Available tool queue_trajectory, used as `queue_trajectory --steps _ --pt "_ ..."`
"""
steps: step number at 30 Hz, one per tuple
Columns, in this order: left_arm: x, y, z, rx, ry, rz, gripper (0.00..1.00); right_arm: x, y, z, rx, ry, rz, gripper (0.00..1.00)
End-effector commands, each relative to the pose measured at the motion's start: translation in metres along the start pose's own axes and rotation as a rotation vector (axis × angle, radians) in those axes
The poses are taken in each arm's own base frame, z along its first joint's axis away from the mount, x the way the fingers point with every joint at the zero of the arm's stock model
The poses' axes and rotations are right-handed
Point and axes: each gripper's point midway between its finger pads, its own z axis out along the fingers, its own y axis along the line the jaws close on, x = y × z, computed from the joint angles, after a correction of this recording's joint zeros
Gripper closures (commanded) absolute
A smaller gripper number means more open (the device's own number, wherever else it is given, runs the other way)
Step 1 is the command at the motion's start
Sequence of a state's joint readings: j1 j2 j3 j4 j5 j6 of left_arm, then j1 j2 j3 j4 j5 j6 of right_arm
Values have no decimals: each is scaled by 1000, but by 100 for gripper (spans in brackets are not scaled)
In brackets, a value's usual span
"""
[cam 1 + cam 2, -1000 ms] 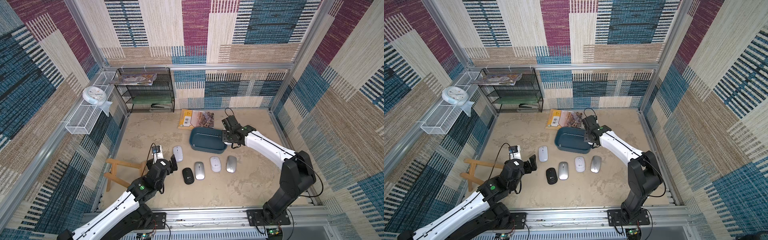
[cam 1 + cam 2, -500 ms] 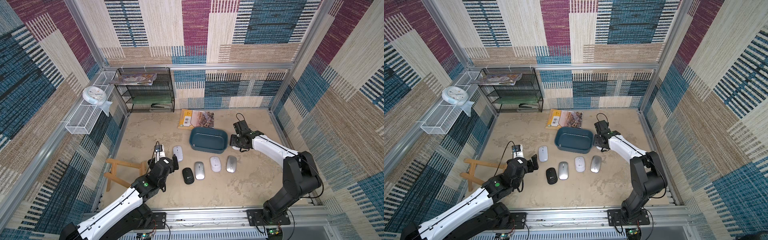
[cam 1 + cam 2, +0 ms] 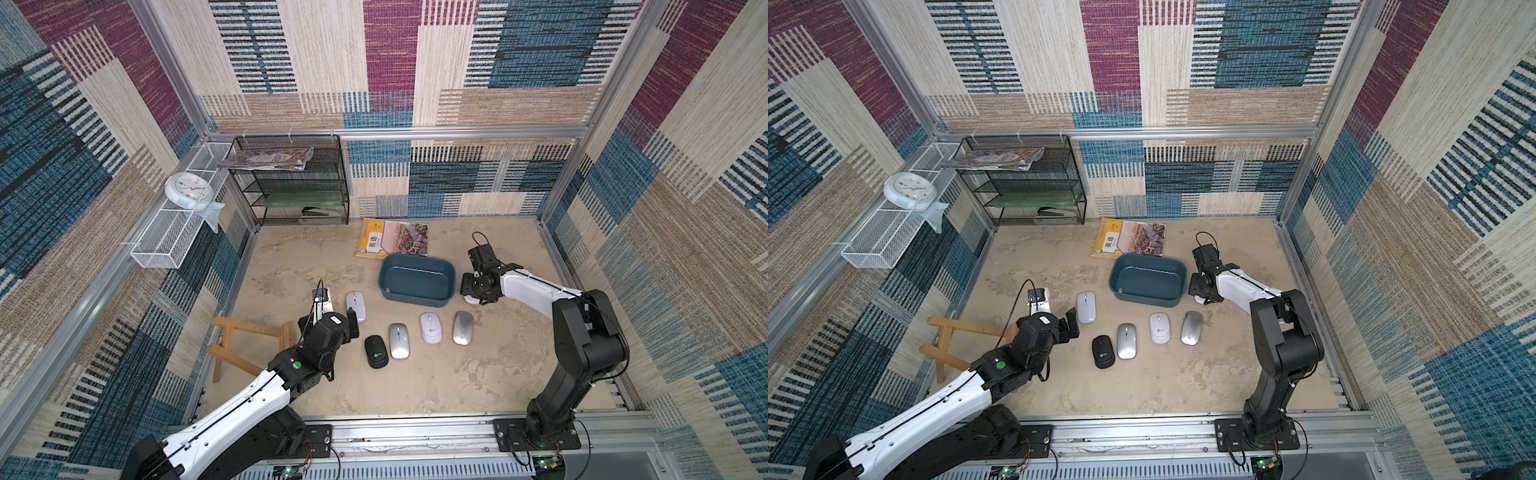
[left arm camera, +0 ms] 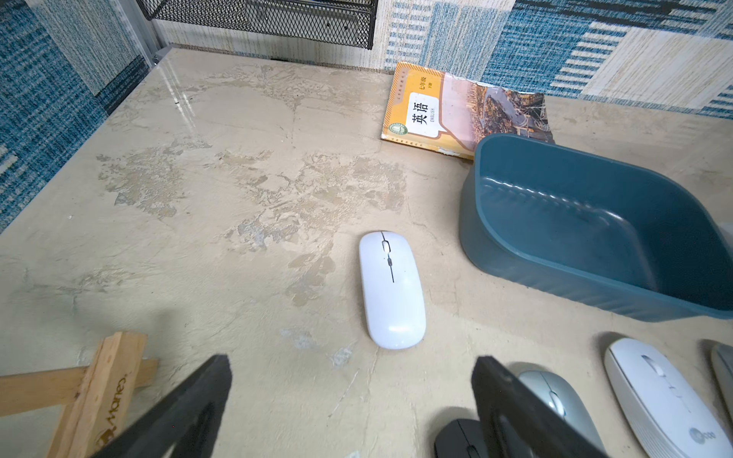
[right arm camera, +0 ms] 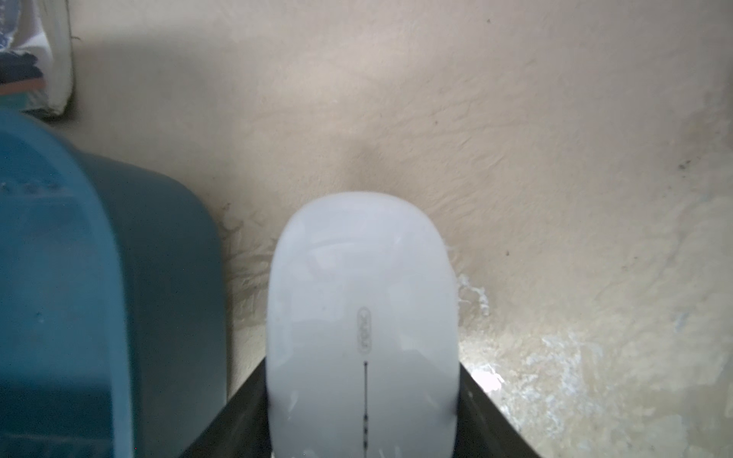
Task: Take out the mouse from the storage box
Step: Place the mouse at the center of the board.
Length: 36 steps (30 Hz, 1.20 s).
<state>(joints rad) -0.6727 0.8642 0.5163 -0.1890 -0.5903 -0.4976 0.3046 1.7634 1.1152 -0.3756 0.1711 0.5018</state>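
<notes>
The right gripper (image 5: pixel 363 420) has its two black jaws pressed against the sides of a glossy white computer mouse (image 5: pixel 361 301), whose rounded end pokes out ahead of them. Seen from above, this mouse is outside the shallow dark teal-blue plastic storage box (image 3: pixel 415 300), just beside the short end nearest the right arm and low over the mottled beige tabletop (image 3: pixel 415 386). I cannot tell whether it touches the surface.

The left gripper (image 4: pixel 355 368) hangs wide apart over bare table with nothing between its jaws. A slim white mouse (image 4: pixel 390 289) lies just ahead of it. Nearer the robot from the box, four more mice lie in a loose row: a black mouse (image 3: pixel 376 351), a silver mouse (image 3: pixel 399 340), a white mouse with a grey logo (image 3: pixel 430 327) and a silver-grey mouse (image 3: pixel 462 327). A yellow-spined English textbook (image 3: pixel 392 237) lies flat just behind the box, and a small wooden stand (image 3: pixel 245 336) sits beside the left arm.
</notes>
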Motion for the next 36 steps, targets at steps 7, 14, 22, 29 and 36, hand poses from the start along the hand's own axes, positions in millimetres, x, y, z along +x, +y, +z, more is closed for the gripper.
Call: queue_trajectory --steps 7,14,22,29,36 --pt "-5 -1 2 -1 -15 -7 1 -3 1 12 -2 1 0 47" --pt "-5 0 2 -3 -15 -8 1 -8 1 6 -3 -12 -3 30" --pt "-6 0 1 -1 -16 -10 1 -13 0 -7 -2 -37 -7 16" --pt "-8 1 -2 2 -24 -15 1 -19 0 -28 -22 -67 3 12" --pt "-9 1 -3 9 -29 -17 1 -33 -2 -68 -44 -144 5 10"
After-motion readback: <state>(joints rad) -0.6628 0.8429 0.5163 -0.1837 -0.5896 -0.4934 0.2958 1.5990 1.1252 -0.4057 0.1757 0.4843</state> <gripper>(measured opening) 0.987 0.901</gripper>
